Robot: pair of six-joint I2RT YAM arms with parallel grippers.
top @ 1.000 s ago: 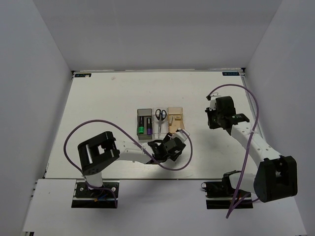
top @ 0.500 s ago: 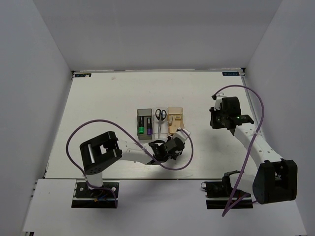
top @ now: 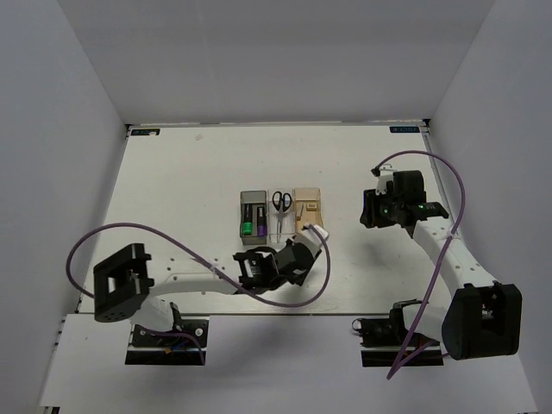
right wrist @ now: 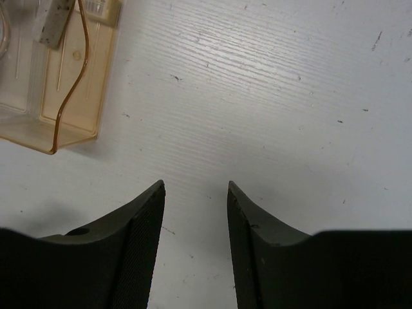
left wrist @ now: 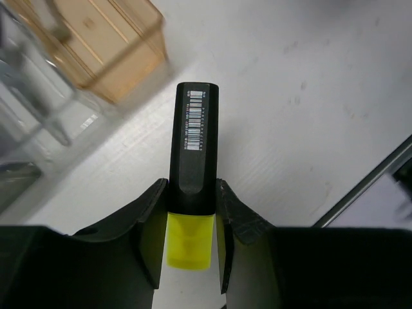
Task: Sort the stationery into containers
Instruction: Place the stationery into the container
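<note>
One white table (top: 172,172) fills the top view. Across it, the left arm (top: 181,276) has swung its big shoulder block out toward the lower left of the frame, while the right arm (top: 440,250) has hardly shifted on the right side.

Three bins sit in a row at the centre: the dark grey bin (top: 253,195), the clear bin (top: 281,231) and the orange bin (top: 309,197).

The left gripper (left wrist: 192,187), just below the orange bin in the top view, has narrowed over the last second. Its fingers now press both sides of a yellow-ended highlighter (left wrist: 193,129), whose black body juts forward over bare table. It is lifted clear.

The right gripper (right wrist: 195,187) has just parted its fingers. They stand moderately apart over bare table, right of the orange bin, holding nothing.

Scissors (top: 281,203) lie in the clear bin, and a green highlighter (top: 247,227) and a purple highlighter (top: 259,227) lie in the dark grey one. The fresh grip suggests the yellow one is next to join them.
</note>
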